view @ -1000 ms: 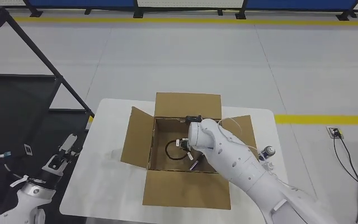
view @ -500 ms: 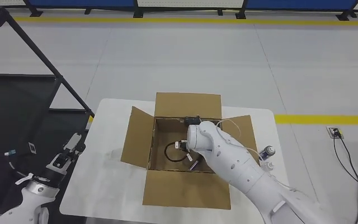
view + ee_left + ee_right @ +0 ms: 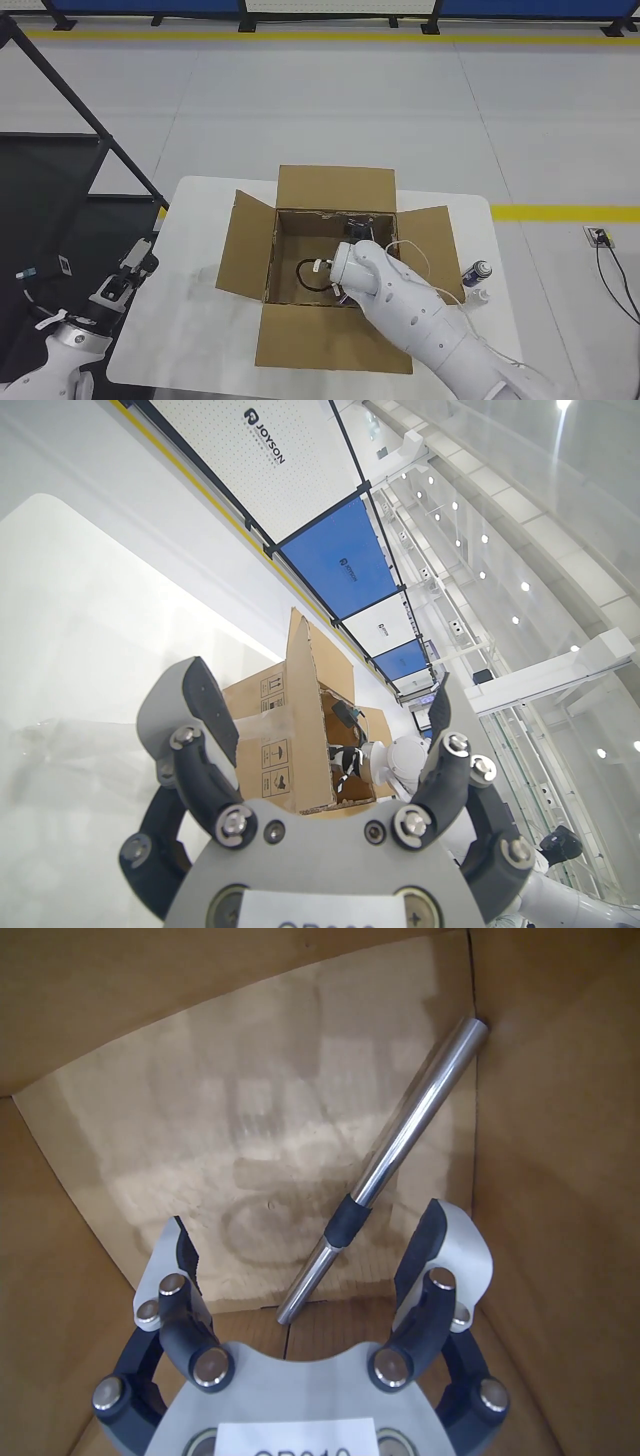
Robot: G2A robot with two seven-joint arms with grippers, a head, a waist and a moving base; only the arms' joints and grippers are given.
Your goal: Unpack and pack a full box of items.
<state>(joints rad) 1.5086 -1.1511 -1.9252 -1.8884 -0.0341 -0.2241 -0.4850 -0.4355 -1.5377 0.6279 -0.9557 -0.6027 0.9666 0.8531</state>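
An open cardboard box (image 3: 335, 340) stands in the middle of the white table (image 3: 200, 310), its flaps spread outward. My right arm (image 3: 380, 290) goes down into it. Inside, my right gripper (image 3: 310, 1228) is open just above a shiny metal tube (image 3: 415, 1108) with a black band. The tube lies slanted across the box floor (image 3: 200, 1138), with one end in a corner. My left gripper (image 3: 322, 690) is open and holds nothing. It hovers at the table's left edge (image 3: 132, 272), pointing toward the box (image 3: 300, 680).
Two small bottles (image 3: 477, 272) stand on the table right of the box. A black cable loop (image 3: 305, 272) hangs beside my right wrist inside the box. A black frame (image 3: 110, 150) rises left of the table. Bare tabletop lies between my left gripper and the box.
My right arm has drawn toward the box's near side and sunk deeper in. My left gripper has shifted slightly toward the table.
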